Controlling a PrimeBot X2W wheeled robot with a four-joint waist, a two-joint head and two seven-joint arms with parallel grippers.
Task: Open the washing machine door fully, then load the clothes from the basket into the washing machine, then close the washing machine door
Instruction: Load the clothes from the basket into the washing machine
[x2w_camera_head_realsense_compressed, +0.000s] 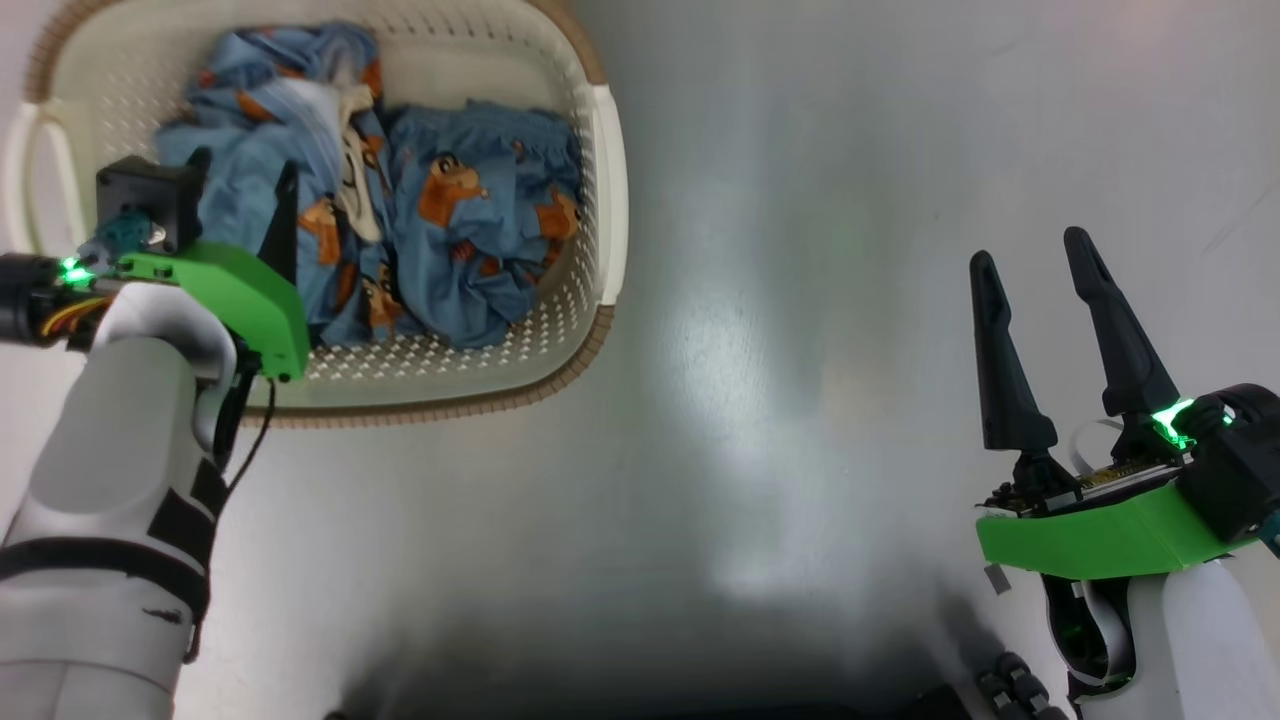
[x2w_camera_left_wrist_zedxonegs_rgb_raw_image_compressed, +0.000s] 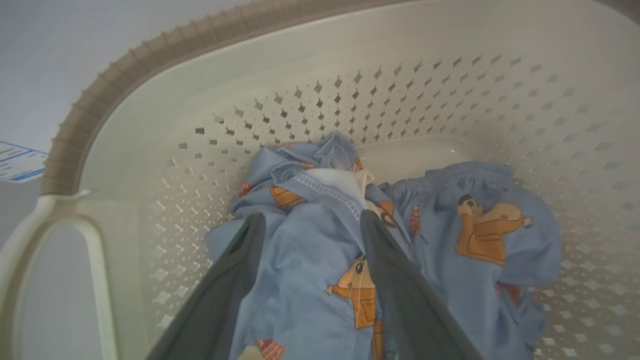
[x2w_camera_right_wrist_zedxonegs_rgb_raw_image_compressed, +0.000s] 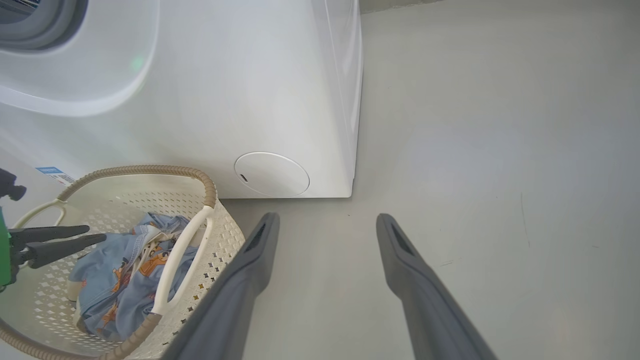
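Blue clothes (x2w_camera_left_wrist_zedxonegs_rgb_raw_image_compressed: 310, 270) sit between the prongs of your wide-open left gripper (x2w_camera_left_wrist_zedxonegs_rgb_raw_image_compressed: 311, 220) in the basket (x2w_camera_left_wrist_zedxonegs_rgb_raw_image_compressed: 150, 150); your right gripper (x2w_camera_right_wrist_zedxonegs_rgb_raw_image_compressed: 325, 220) is wide too, over floor (x2w_camera_right_wrist_zedxonegs_rgb_raw_image_compressed: 475, 150) by the washer (x2w_camera_right_wrist_zedxonegs_rgb_raw_image_compressed: 250, 90).

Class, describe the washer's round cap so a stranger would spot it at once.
Find the big white washing machine standing beside the basket. Low on its front, near the bottom corner, sits the round cap: a flat white disc with one small dark slot.

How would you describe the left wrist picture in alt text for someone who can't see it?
The open left pincer is inside a cream basket, its two dark fingers on either side of a fold of blue clothes printed with orange cartoon animals.
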